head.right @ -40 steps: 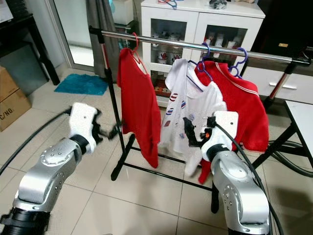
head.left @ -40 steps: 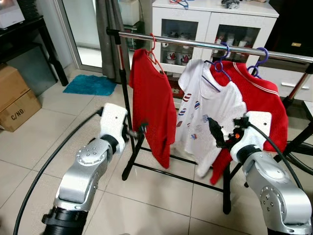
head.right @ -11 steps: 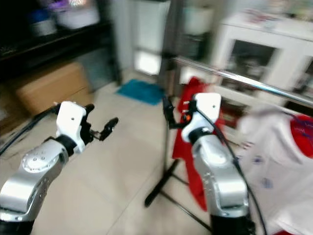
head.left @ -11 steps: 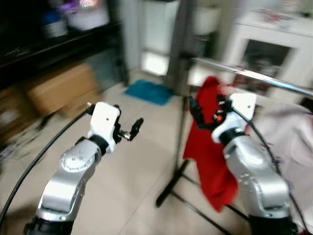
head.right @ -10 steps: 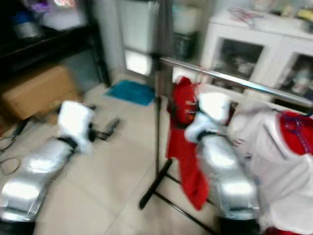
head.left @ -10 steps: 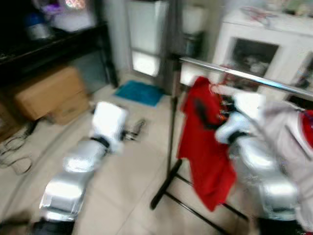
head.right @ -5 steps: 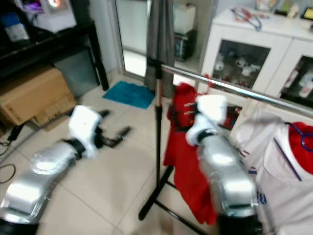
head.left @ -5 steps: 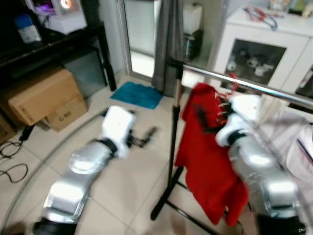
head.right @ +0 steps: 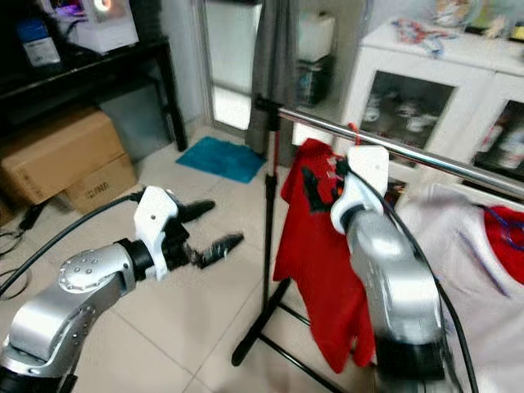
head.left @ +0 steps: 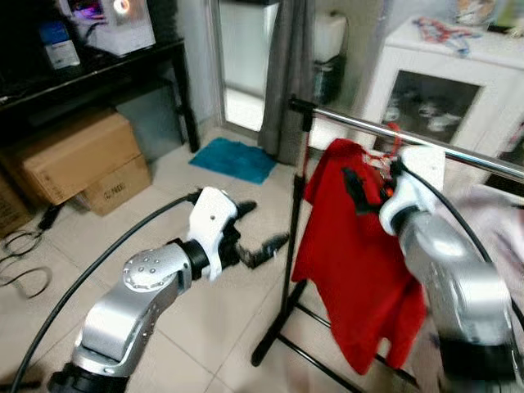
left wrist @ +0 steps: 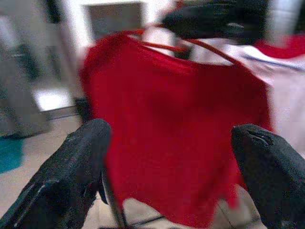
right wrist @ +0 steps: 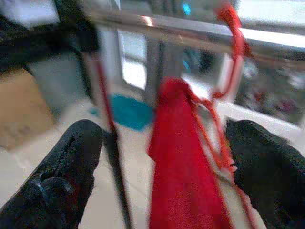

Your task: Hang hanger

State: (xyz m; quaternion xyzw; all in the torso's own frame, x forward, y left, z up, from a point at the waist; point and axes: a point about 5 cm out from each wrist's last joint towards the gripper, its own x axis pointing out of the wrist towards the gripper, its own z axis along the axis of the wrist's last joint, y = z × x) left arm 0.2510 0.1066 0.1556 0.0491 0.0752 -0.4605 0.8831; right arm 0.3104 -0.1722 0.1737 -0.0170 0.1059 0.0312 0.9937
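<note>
A red shirt (head.left: 348, 246) on its red hanger (right wrist: 228, 62) hangs from the rail (head.right: 426, 160), cardboard boxes (head.left: 78, 160) to the left. Both the left gripper (head.left: 260, 229) and the right gripper (right wrist: 162, 143) are spread wide and empty. The right wrist view seems to show the hook over the rail, though blurred.

Bright daylight from the doorway; motion blur smears every view.

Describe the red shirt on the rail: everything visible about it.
The red shirt is plain red fabric, draped limp on a red hanger whose hook sits over the metal rail near its left end. It hangs with its broad side in view beside the rack's black upright. The right claw is open just before its collar; the left claw is apart.
</note>
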